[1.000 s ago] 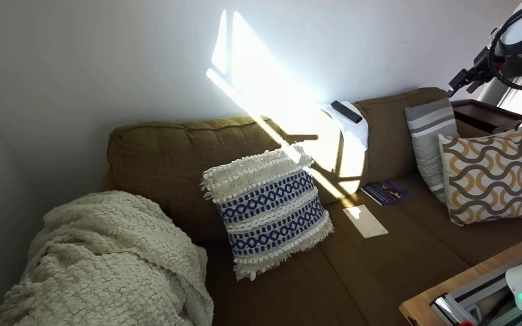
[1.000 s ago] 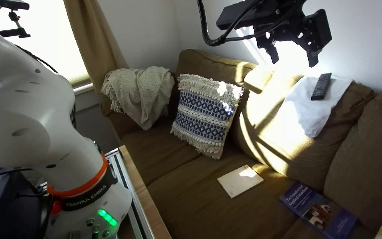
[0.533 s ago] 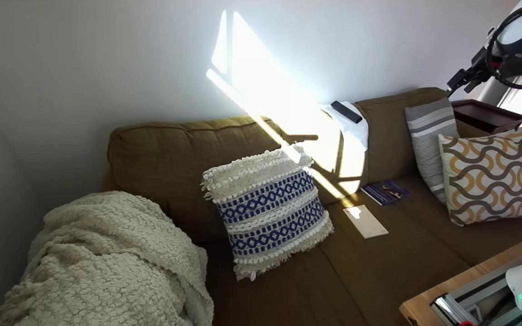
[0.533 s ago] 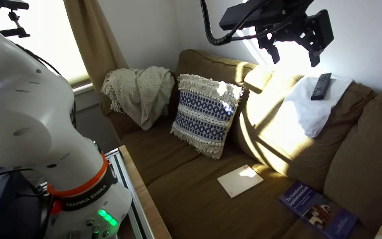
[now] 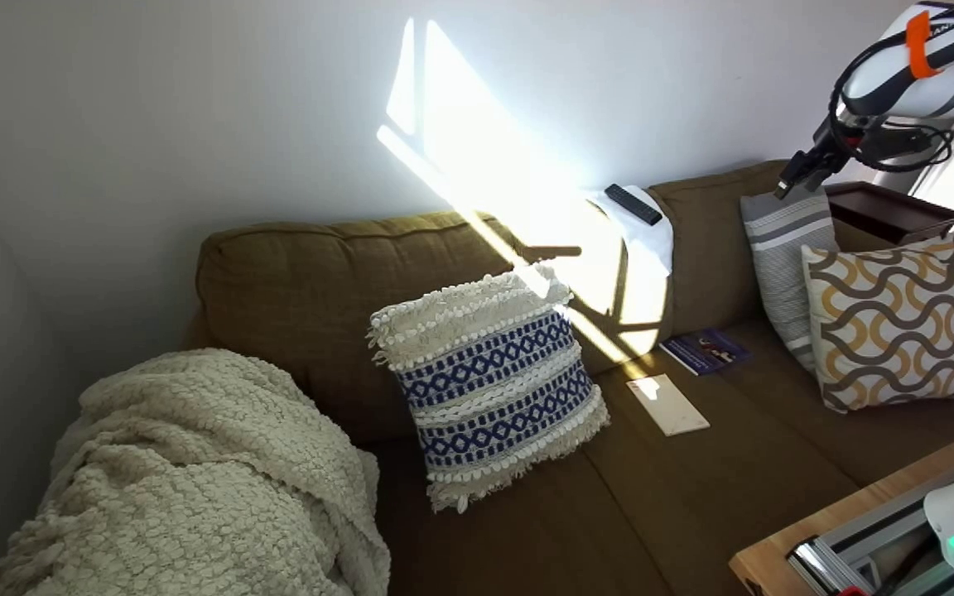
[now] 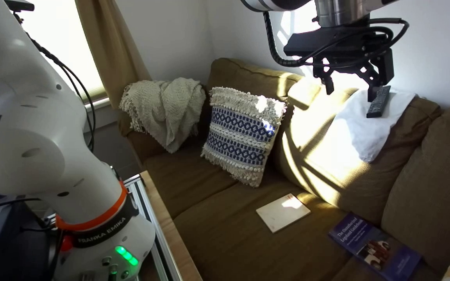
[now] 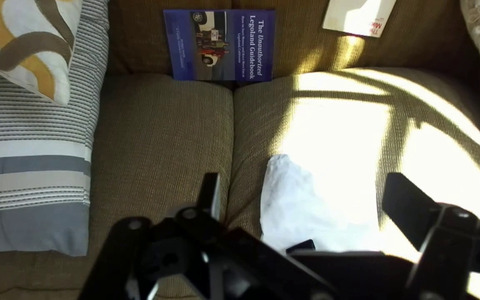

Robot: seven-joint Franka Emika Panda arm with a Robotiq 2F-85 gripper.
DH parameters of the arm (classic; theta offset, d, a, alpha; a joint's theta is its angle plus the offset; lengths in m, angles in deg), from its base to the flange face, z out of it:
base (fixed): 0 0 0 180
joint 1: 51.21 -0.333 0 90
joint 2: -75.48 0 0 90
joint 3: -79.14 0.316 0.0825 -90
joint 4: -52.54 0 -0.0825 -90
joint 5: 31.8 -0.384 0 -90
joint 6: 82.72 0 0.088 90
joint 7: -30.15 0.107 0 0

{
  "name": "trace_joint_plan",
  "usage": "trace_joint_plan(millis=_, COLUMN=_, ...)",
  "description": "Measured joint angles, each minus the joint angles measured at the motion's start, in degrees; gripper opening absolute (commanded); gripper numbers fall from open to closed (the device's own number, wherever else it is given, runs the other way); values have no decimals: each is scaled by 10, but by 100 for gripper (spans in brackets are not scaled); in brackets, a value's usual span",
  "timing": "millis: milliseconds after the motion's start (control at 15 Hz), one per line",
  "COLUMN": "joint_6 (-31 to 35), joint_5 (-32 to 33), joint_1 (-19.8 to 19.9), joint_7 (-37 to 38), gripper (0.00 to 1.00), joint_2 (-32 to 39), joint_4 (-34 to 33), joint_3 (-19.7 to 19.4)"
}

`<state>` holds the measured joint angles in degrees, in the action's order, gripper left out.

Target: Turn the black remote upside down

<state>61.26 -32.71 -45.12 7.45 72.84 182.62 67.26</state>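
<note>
Black remote [image 6: 380, 104] lay well off desk [image 6: 171, 234] edge | gripper [image 6: 350, 94] — spread wide — hid most of it in wrist view

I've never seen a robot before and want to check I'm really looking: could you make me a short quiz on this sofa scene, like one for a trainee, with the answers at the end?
1. Pick one. The remote is lying on:
a) the dark tray
b) the white cloth
c) the cream blanket

2. True or false: the pincer stands open.

3. Fill the gap. The title on the purple book reads "The Unauthorized ______ Guidebook".

Key: 1 b; 2 true; 3 Legoland.
</note>
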Motion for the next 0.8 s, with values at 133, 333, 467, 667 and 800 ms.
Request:
trace_joint_plan(millis=133, joint_6=2, joint_5=-32, joint_1=-1, joint_7=-42, gripper=100, joint_2=58, joint_4=-39, joint_3=7)
trace_joint_plan(millis=333, joint_6=10, joint_5=-63, joint_1=9, joint_7=-94, gripper=100, joint_2=127, joint_4=-95, joint_3=24)
trace_joint_plan(millis=467, joint_6=10, joint_5=-67, joint_1=20, joint_7=-104, gripper=100, joint_2=159, joint_4=-124, joint_3=34)
trace_joint_plan(millis=667, joint_6=10, joint_5=-68, joint_1=28, joint_7=-108, gripper=100, joint_2=178, joint_4=-142, joint_3=38)
trace_joint_plan(millis=800, joint_6=10, joint_5=-68, joint_1=28, joint_7=-109, gripper=100, joint_2=178, joint_4=-145, joint_3=39)
